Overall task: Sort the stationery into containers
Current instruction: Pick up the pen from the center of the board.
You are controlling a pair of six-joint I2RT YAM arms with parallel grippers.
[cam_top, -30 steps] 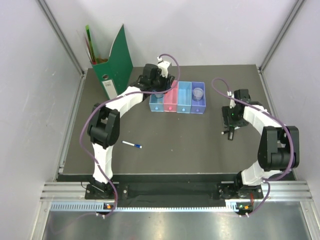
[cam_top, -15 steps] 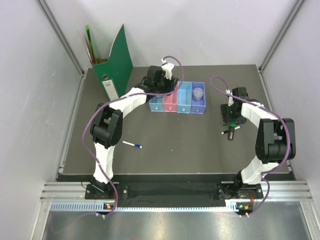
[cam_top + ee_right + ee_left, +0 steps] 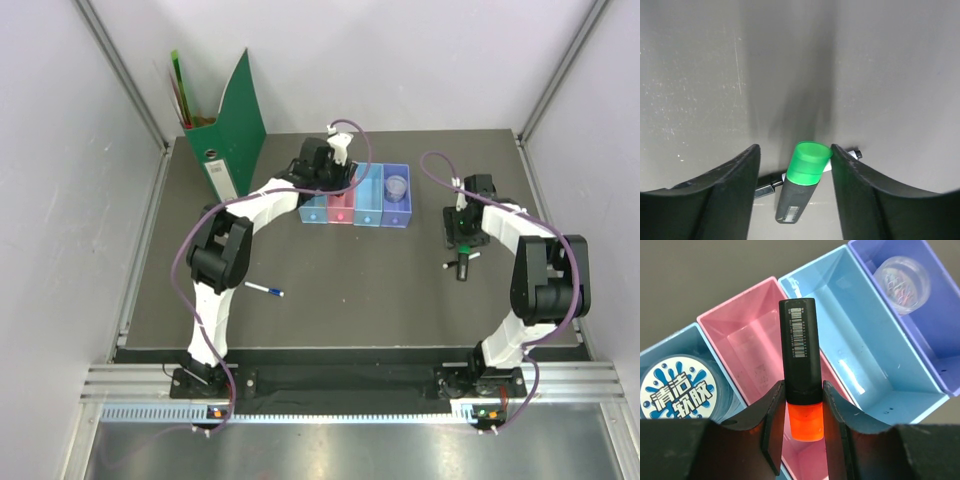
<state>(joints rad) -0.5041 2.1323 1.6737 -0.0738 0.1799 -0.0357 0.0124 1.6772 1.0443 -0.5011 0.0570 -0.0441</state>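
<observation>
- Far-left corner of the table (image 3: 380, 290): a green file holder (image 3: 228, 150) stood upright with coloured sheets sticking out of it.
- Near left, well apart from the trays: the white pen with blue cap (image 3: 265, 290) lay flat on the table, no gripper near it.
- Left gripper (image 3: 801, 395): clamped narrow on the orange-and-black highlighter (image 3: 800, 350), fingers on the orange part and the black end pointing away. The wrist view showed it against the pink tray (image 3: 747, 325); its height above the tray could not be judged.
- Blue tray (image 3: 687, 340), left end of the row: held a round disc with a blue-and-white label (image 3: 676, 395).
- Light blue tray (image 3: 860, 340): nothing seen inside.
- Purple tray (image 3: 935, 340), right end: held a clear round tub with small things in it.
- Right gripper (image 3: 794, 155): jaws spread wide, straddling the black green-capped marker (image 3: 799, 192) lying on the table. One finger was just beside the cap, the other apart from it.
- A white pen with a black cap lay crosswise under the marker.
</observation>
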